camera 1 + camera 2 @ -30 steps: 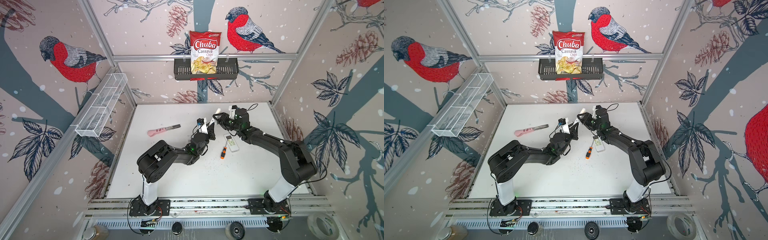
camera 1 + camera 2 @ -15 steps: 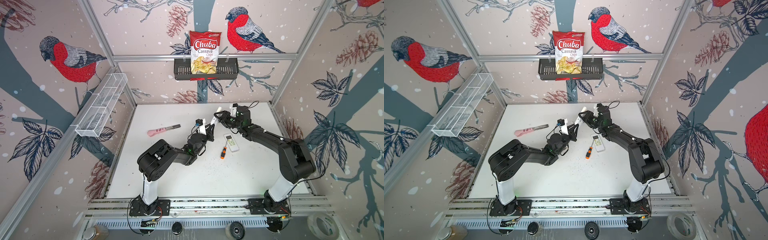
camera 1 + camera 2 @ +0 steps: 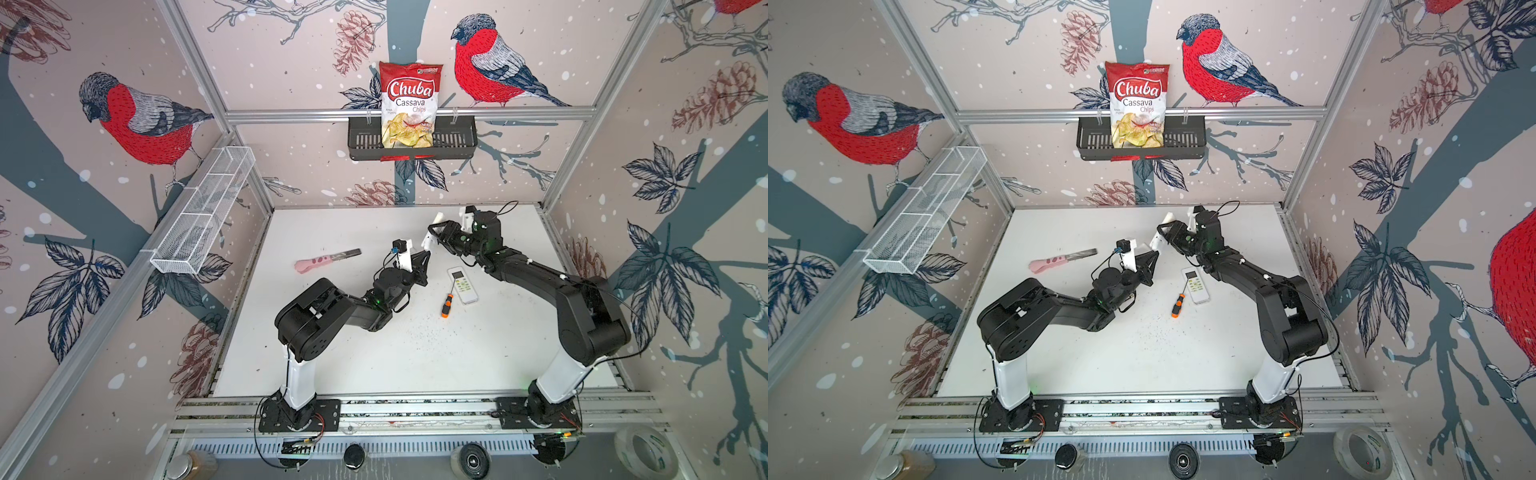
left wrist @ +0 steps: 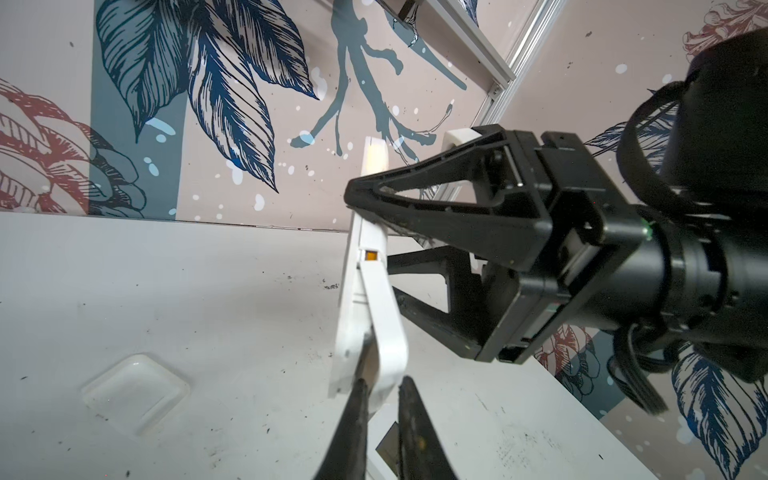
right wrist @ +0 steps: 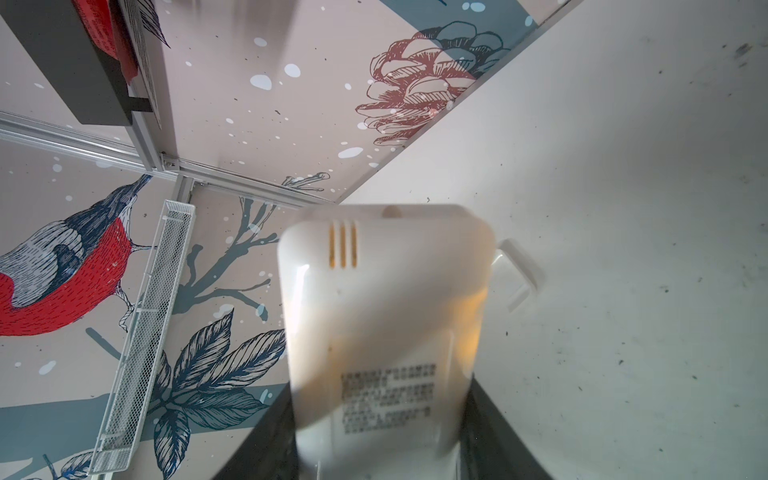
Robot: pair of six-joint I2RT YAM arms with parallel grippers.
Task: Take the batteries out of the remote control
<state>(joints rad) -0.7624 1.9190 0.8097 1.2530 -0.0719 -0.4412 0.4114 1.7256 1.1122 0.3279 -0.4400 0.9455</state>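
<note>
My right gripper (image 3: 433, 231) is shut on a white remote control (image 3: 427, 240), held edge-up above the back of the table. The right wrist view shows the remote's labelled back (image 5: 386, 316) between the jaws. My left gripper (image 4: 382, 384) is shut on the free end of the white battery cover (image 4: 384, 324), which is peeled away from the remote's body (image 4: 349, 307). In both top views the left gripper (image 3: 1152, 258) meets the remote from below. The batteries are hidden.
A second white remote (image 3: 462, 285) lies on the table beside an orange-and-black screwdriver (image 3: 446, 305). A pink-handled knife (image 3: 326, 261) lies to the left. A clear lid (image 4: 135, 388) rests on the table. A chips bag (image 3: 409, 104) sits in a black wall basket (image 3: 457, 143), and a white wire basket (image 3: 203, 216) hangs on the left wall.
The left jaws have narrowed on the cover. The left gripper has shifted slightly away from the remote. The right arm holds the remote almost still.
</note>
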